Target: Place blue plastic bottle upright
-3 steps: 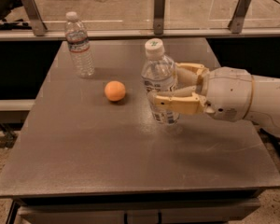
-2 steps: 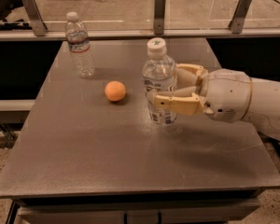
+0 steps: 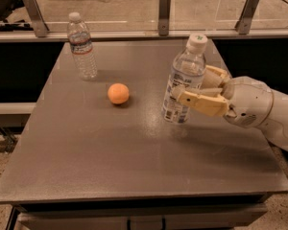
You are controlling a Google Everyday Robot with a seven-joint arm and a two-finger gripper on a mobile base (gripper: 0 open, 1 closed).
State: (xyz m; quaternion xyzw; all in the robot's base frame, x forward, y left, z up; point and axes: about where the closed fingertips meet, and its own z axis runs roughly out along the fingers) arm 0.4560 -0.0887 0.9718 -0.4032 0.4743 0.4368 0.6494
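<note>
At the far left of the grey table point(image 3: 101, 152), toward its back edge, a slim ribbed clear bottle point(image 3: 82, 47) is seen standing upright. Nearer the middle, well apart from that bottle, an orange ball point(image 3: 118, 93) is found lying on the bare surface.

Right of the ball, the blue plastic bottle point(image 3: 186, 67) is held over the right half of the table. It is tilted, its white cap leaning up and to the right and its base lying down and to the left. The gripper point(image 3: 188, 87) is reached in from the right on the pale arm point(image 3: 259, 104), and its two fingers are clamped on the bottle's labelled middle, one across the front and one behind.

Whether the base touches the table or hangs just above it cannot be made out; a shadow is cast close beneath it.

The task is judged to be partly done: the bottle is grasped and positioned over open surface. The lean is yet to be taken out, the base is to be set flat, and the grip is to be released with the bottle left standing.
</note>
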